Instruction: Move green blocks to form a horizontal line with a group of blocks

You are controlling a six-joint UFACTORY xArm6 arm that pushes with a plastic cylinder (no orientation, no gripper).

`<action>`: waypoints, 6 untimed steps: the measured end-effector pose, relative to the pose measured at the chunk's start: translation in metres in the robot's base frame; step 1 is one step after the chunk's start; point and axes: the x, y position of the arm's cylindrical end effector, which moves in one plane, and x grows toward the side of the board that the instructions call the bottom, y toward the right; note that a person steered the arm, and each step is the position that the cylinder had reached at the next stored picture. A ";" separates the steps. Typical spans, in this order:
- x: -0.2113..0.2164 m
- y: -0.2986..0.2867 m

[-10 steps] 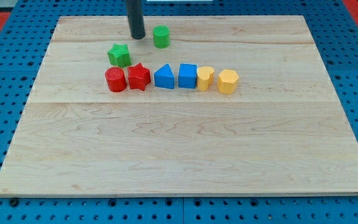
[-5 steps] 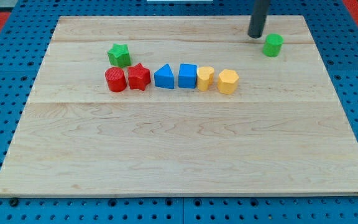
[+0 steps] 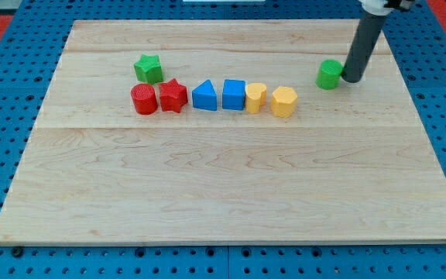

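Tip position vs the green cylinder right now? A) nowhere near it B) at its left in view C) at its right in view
C: my tip sits right beside the green cylinder, on the view's right side of it, with no visible gap.

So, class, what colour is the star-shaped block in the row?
Red star, clear in the camera view.

Your wooden board (image 3: pixel 231 194) and the eight blocks lying on it.

You have a row across the upper middle: red cylinder (image 3: pixel 143 99), red star (image 3: pixel 173 95), blue triangle (image 3: pixel 204 96), blue cube (image 3: pixel 234 94), yellow heart (image 3: pixel 255 98), yellow hexagon (image 3: pixel 283 101). The green star (image 3: pixel 149 68) sits just above the red cylinder. The green cylinder (image 3: pixel 329 74) lies apart toward the view's right, with my tip (image 3: pixel 352 78) just beside it on its right.
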 end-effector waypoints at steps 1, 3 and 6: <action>-0.031 -0.010; 0.024 -0.019; 0.024 -0.030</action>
